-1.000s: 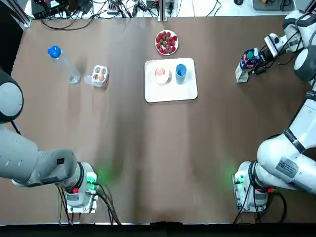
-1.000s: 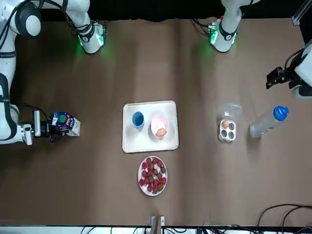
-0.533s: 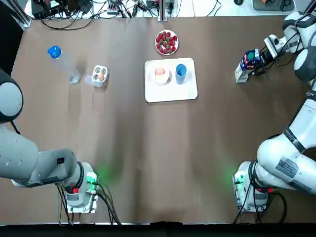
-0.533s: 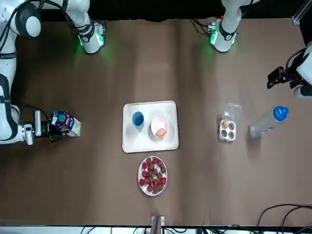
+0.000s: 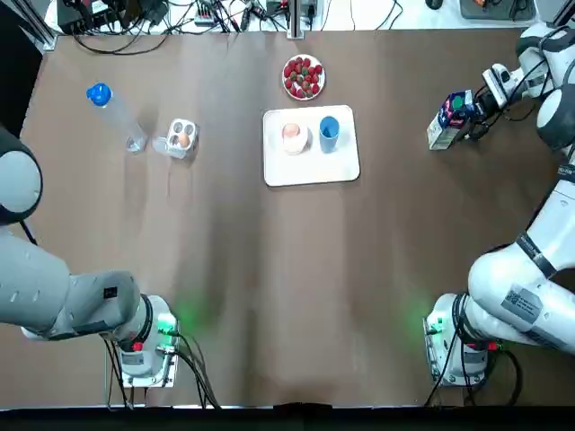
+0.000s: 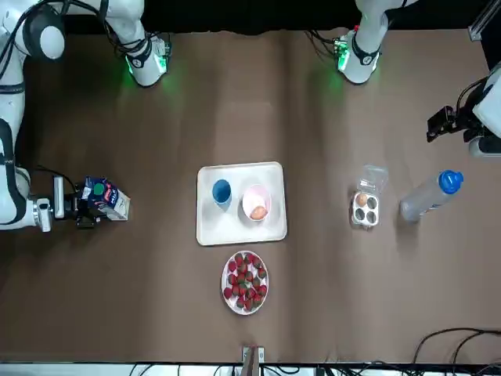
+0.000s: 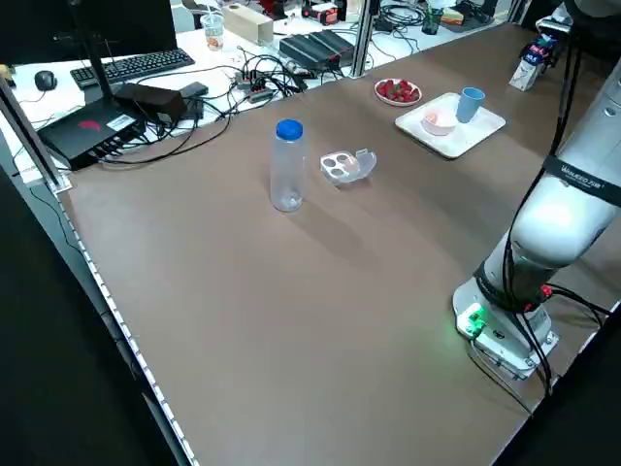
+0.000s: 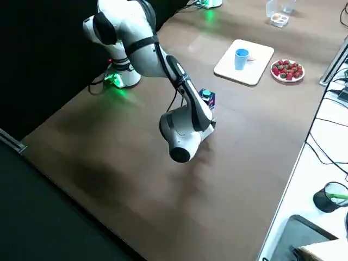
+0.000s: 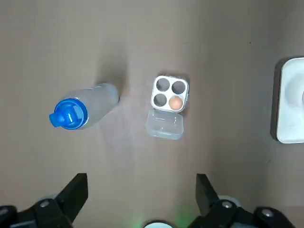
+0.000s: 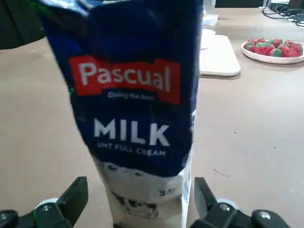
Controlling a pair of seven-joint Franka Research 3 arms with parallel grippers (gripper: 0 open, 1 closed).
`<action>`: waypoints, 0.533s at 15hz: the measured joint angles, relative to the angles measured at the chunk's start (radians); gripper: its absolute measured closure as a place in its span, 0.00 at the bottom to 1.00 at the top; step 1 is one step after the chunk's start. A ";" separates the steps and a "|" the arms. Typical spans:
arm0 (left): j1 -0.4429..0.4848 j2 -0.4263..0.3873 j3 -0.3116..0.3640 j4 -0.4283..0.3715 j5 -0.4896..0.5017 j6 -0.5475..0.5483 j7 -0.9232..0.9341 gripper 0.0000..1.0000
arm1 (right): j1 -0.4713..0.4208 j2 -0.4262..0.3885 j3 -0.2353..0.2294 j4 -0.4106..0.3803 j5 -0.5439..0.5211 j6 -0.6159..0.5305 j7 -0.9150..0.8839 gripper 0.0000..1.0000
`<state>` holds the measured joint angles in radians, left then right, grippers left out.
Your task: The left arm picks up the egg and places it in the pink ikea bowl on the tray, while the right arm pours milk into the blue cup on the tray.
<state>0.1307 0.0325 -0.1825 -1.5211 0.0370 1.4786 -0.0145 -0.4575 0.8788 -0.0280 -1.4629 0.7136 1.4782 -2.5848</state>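
Right gripper [image 5: 474, 114] spread wide around the milk carton [image 5: 446, 118]; left gripper [image 9: 138, 192] wide, empty, above an egg box [image 9: 163, 87] holding one egg [image 9: 175, 102]; second egg [image 5: 292, 132] in pink bowl [image 5: 302, 144] beside blue cup [image 5: 329, 132] on the tray [image 5: 310, 171]

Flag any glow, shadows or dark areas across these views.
Top view: two green light patches on the table. Left wrist view: water bottle casts a soft shadow. Right side view: darkness beyond the table's edge. Right wrist view: milk carton, inside the open right pincer, fills the frame.

Milk carton [image 5: 449, 118] — practically unmoved since a second ago
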 joint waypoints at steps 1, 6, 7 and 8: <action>0.000 0.000 0.000 0.000 0.000 0.000 0.000 0.00 | -0.003 0.000 0.000 0.000 0.000 0.000 0.000 0.01; 0.001 -0.002 0.000 0.000 0.000 -0.001 0.000 0.00 | -0.044 -0.015 -0.002 0.034 -0.015 -0.005 0.000 0.00; 0.001 -0.002 0.000 0.000 0.000 -0.001 0.000 0.00 | -0.054 -0.025 -0.002 0.045 -0.033 -0.009 0.000 0.00; 0.001 -0.003 0.000 0.000 0.000 -0.001 0.000 0.00 | -0.059 -0.040 -0.003 0.054 -0.049 -0.012 0.000 0.00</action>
<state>0.1320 0.0299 -0.1824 -1.5209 0.0370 1.4781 -0.0149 -0.5167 0.8389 -0.0305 -1.4094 0.6646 1.4658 -2.5848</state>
